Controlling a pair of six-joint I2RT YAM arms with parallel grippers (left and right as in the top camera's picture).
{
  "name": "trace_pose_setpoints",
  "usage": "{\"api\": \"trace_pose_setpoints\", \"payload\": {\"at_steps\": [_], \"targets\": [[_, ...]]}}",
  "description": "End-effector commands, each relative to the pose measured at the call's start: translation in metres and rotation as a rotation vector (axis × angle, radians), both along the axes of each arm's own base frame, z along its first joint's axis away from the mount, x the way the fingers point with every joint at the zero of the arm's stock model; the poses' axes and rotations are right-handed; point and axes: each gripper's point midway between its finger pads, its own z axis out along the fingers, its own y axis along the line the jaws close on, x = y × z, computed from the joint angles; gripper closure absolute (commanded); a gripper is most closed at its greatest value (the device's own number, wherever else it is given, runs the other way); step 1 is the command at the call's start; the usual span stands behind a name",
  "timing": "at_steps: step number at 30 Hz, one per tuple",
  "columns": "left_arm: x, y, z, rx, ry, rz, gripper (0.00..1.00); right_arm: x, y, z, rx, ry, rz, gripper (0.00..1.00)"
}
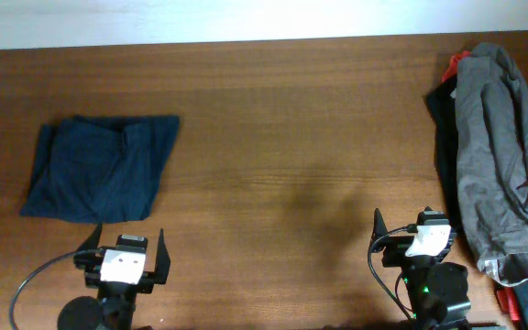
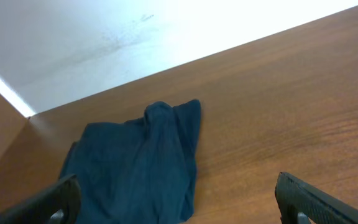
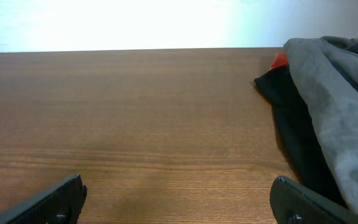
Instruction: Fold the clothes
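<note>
In the overhead view, the dark navy shorts [image 1: 99,170] are seen lying flat on the left part of the wooden counter [image 1: 291,119] as a compact, slightly rumpled bundle. The bundle is somewhat wider than it is deep, so its long axis runs left to right, and its far right corner juts out to the right. Waistband and legs cannot be told apart. The left hand [image 1: 126,236] is placed just beside the near edge of the shorts, jaws spread wide and empty. The right hand [image 1: 417,225] is likewise open, close to a grey garment [image 1: 502,156] heaped over black [image 1: 443,119] and red [image 1: 455,66] cloth at the right edge.

In the left wrist view, the shorts [image 2: 138,165] are framed between the widely parted fingers [image 2: 55,202], a raised fold pointing away towards the wall.

In the right wrist view, only bare counter [image 3: 135,112] is seen between the open fingers [image 3: 48,202], with the grey garment [image 3: 334,99] to the right.
</note>
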Motion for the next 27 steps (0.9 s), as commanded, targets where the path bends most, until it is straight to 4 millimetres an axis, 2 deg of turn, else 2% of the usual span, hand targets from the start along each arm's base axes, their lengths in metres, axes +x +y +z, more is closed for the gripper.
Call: {"api": "trace_pose_setpoints", "payload": {"at_steps": [1,11,17,27], "targets": [[0.008,0.002,-0.018,0.004,0.005,0.002,0.0,0.0,-0.001,-0.002,-0.005,0.0,-0.003,0.01],[0.029,-0.001,-0.057,0.006,-0.015,-0.029,0.01,0.0,-0.001,-0.002,-0.005,0.0,-0.003,0.01],[0.036,-0.001,-0.047,0.022,-0.102,-0.035,0.01,0.0,-0.001,-0.002,-0.005,0.0,-0.003,0.01],[0.037,-0.001,-0.047,0.023,-0.105,-0.035,0.01,0.0,-0.001,-0.002,-0.005,0.0,-0.003,0.01]]}}
